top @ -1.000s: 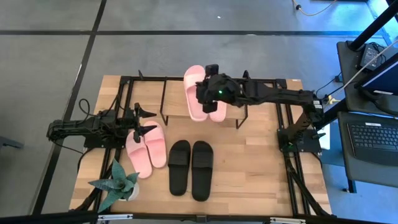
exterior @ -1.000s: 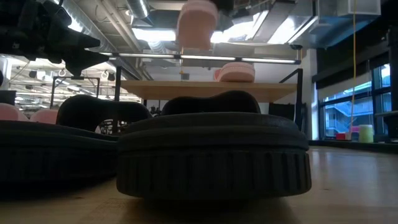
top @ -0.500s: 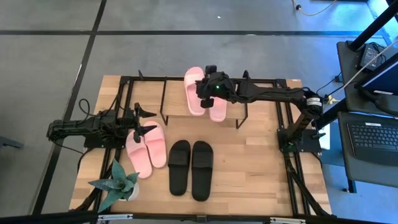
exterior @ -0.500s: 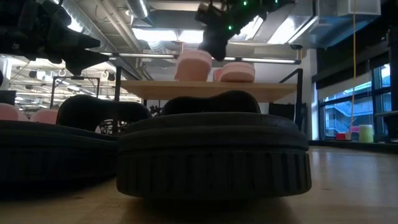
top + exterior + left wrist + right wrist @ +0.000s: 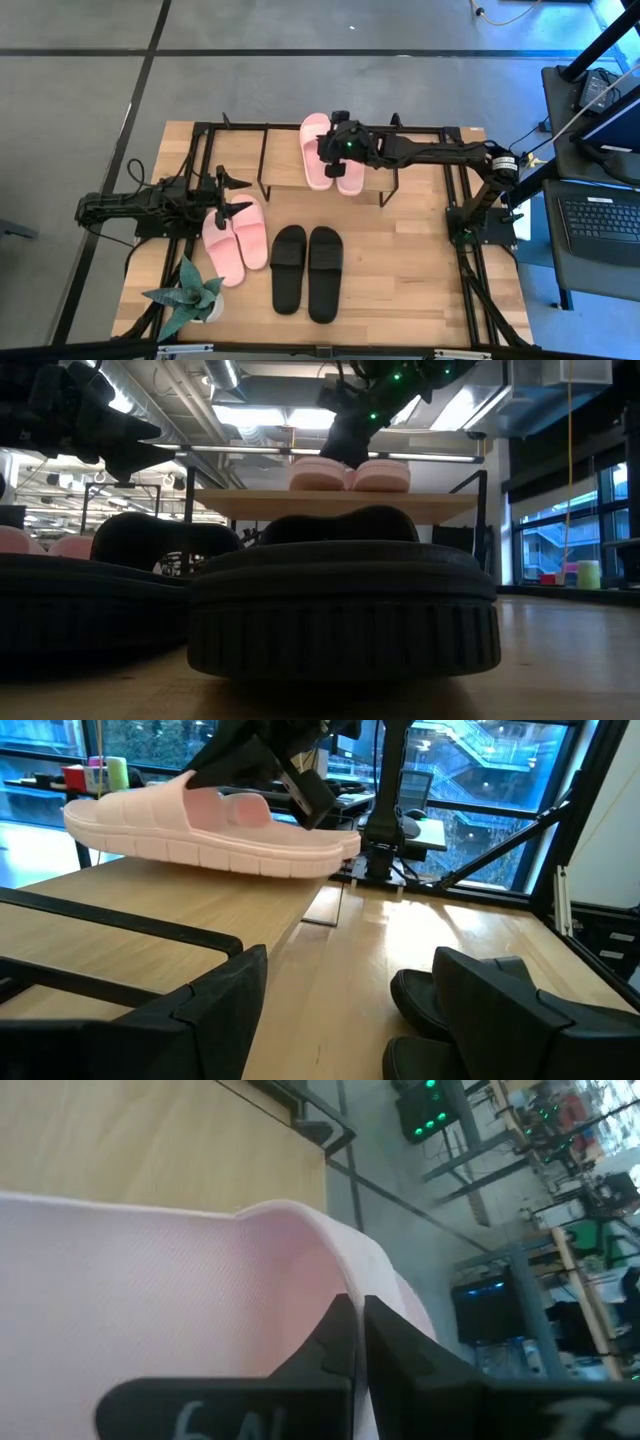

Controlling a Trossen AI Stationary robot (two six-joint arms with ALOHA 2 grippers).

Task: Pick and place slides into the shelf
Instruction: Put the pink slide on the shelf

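Note:
Two light pink slides sit side by side on the shelf's wooden top board (image 5: 283, 158) (image 5: 420, 503). My right gripper (image 5: 343, 146) (image 5: 345, 445) is over them, shut on the left one (image 5: 315, 152) (image 5: 317, 474) (image 5: 190, 820); its mate (image 5: 351, 172) (image 5: 381, 475) lies beside it. Another pink pair (image 5: 235, 238) and the black pair (image 5: 306, 270) (image 5: 470, 1010) rest sole-down on the table. My left gripper (image 5: 232, 194) (image 5: 340, 1020) is open, just at the far end of the pink pair on the table. My right gripper pinches the strap (image 5: 300, 1250) of the left pink slide between its two fingers (image 5: 335, 1335). It comes from above, slanting down. The slide lies sole-down on the shelf's top board, next to its mate.
A potted plant (image 5: 190, 295) stands at the table's near left corner. The shelf's black frame bars (image 5: 120, 925) run along the table's far part. Bare table (image 5: 420, 270) lies right of the black pair.
My right gripper has come down and moved a little toward the far edge, still shut on the pink slide. The slide, held high above the shelf a second ago, now lies flat on the top board beside its mate.

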